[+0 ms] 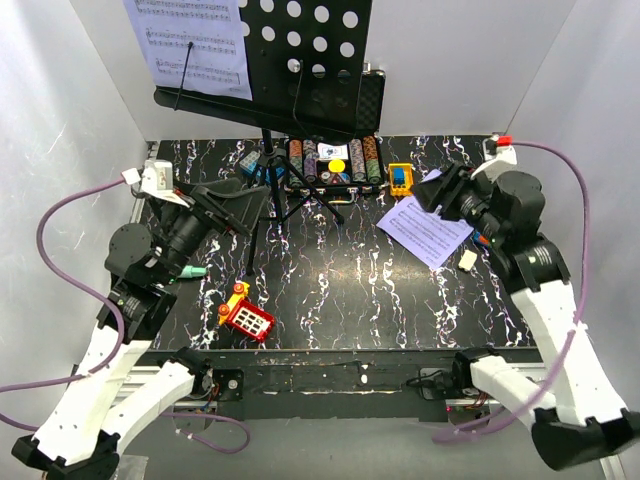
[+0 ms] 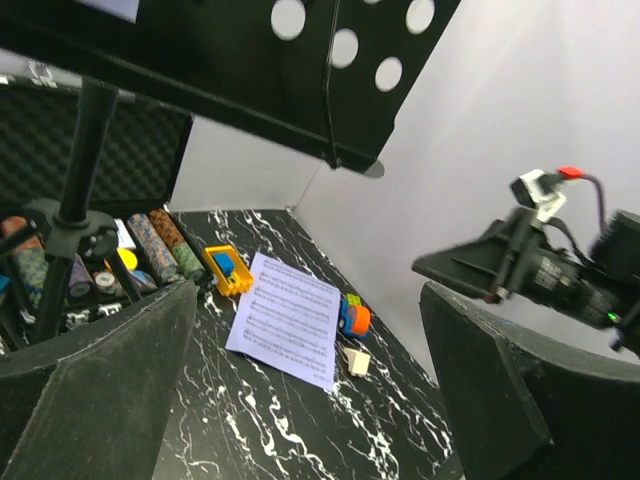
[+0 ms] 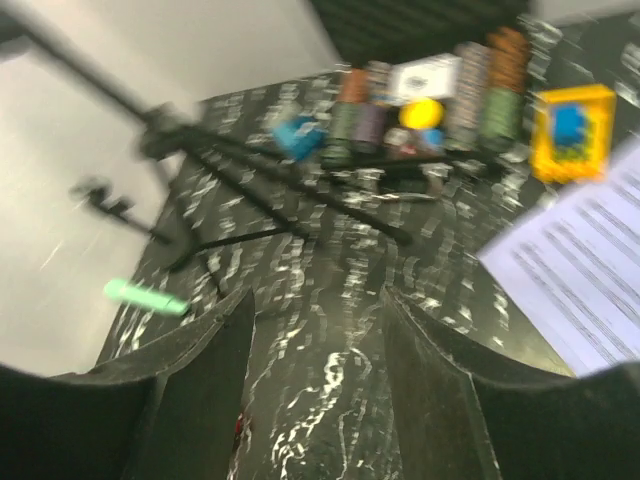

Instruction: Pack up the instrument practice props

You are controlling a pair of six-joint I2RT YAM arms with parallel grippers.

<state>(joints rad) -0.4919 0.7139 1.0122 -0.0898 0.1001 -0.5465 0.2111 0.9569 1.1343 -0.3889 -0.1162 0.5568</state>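
Sheet-music page (image 1: 425, 235), right tabletop (image 1: 350, 285): we are aiming the spread, empty right gripper (image 1: 428, 192) at its edge from well above; left gripper (image 1: 245, 205) spread too.

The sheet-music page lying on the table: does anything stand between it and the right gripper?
Nothing visible does. The right gripper hangs open well above the far corner of the sheet-music page, which lies flat with nothing on it. The yellow block sits beside its far edge, not in the path.
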